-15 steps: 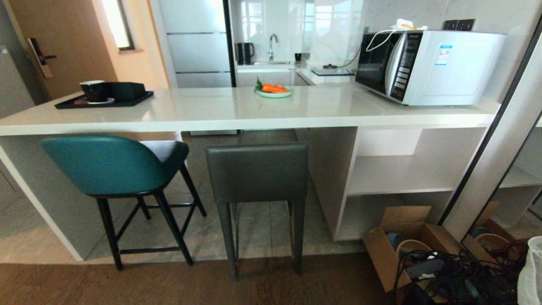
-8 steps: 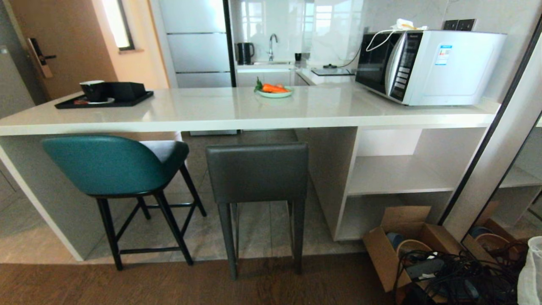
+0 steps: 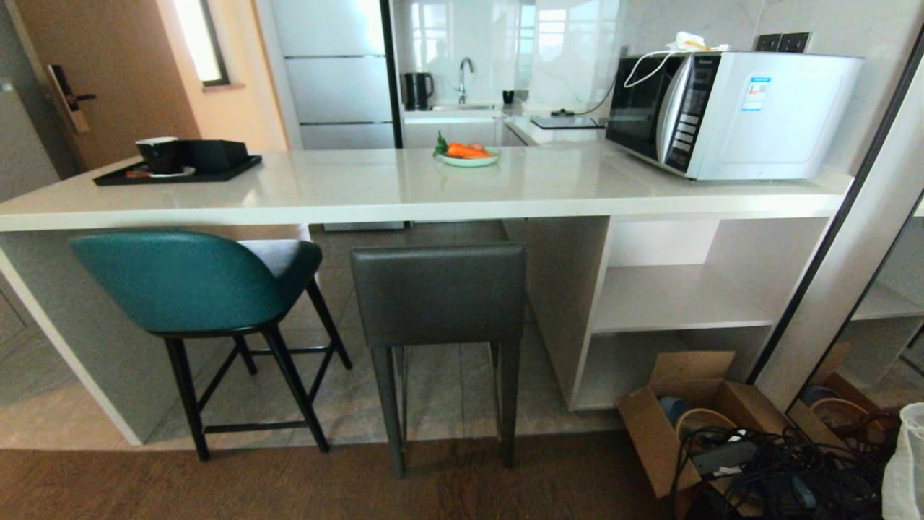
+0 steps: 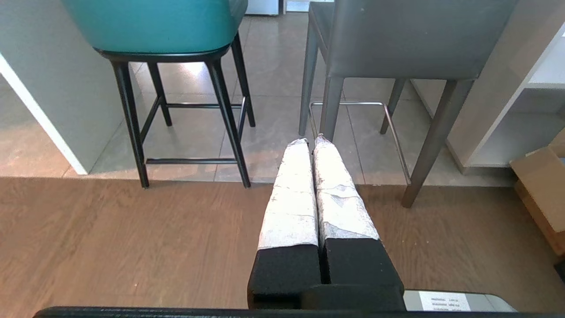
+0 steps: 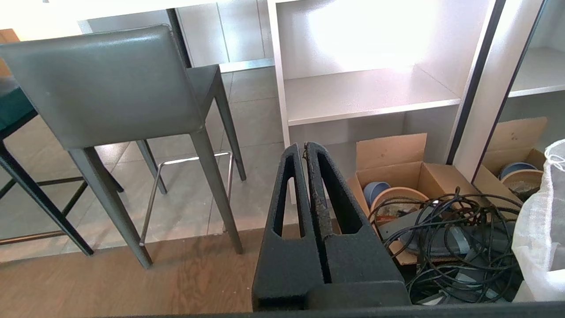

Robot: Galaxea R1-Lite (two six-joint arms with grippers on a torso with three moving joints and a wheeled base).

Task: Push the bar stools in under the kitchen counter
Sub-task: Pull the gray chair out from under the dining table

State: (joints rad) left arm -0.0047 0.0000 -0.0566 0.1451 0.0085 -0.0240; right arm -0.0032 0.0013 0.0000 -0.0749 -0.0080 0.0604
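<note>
Two bar stools stand at the kitchen counter (image 3: 404, 206). The teal-backed stool (image 3: 177, 282) with thin black legs is on the left, its seat partly beneath the slab. To its right the dark-grey leather stool (image 3: 438, 292) stands with its rear legs on the wood floor. Neither arm shows in the head view. My left gripper (image 4: 311, 141) is shut and empty, hanging low over the wood floor short of both stools (image 4: 159, 22) (image 4: 410, 39). My right gripper (image 5: 303, 147) is shut and empty too, to the right of the grey stool (image 5: 106, 84).
On the counter are a microwave (image 3: 729, 112), a plate of carrots (image 3: 468, 153) and a black tray with a cup (image 3: 177, 165). White shelf cubbies (image 3: 678, 296) fill the counter's right end. An open cardboard box (image 3: 696, 419) and tangled cables (image 3: 787, 469) lie on the floor at right.
</note>
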